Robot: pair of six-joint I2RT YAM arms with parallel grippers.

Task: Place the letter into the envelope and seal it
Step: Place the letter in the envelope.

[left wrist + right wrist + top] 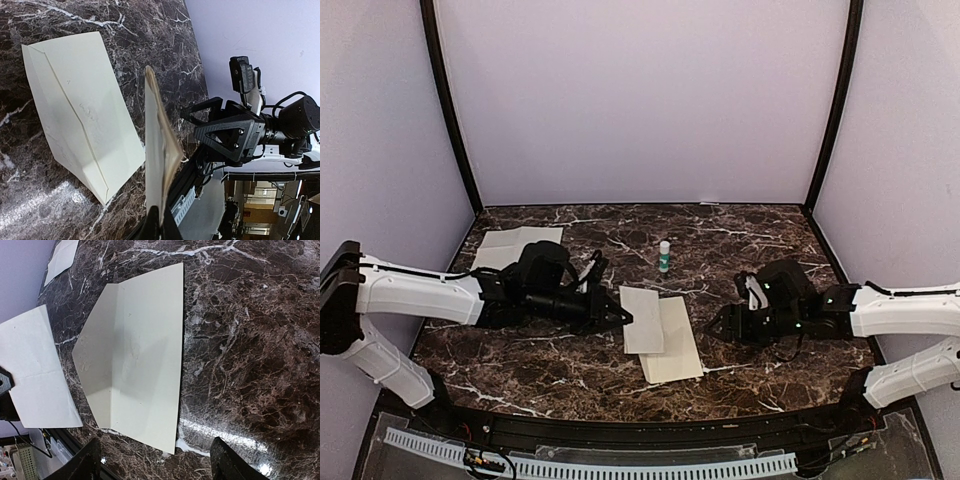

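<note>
Letter, thin plain white paper sheet, pinched by one edge in closed left gripper, just beside open flap of cream-beige pointed-flap paper envelope lying flat. Light, floppy, easily creased; best taken at an edge. Right gripper spread wide, holding nothing.

Letter in left gripper, projecting ahead of its tips. In the top view it overlaps the flap side of the envelope.
Envelope flat on counter, between left gripper and right gripper, straight ahead of the right one and apart from it.
Glue stick upright, beyond both grippers.
Loose sheets behind left gripper, far-left corner.
</note>
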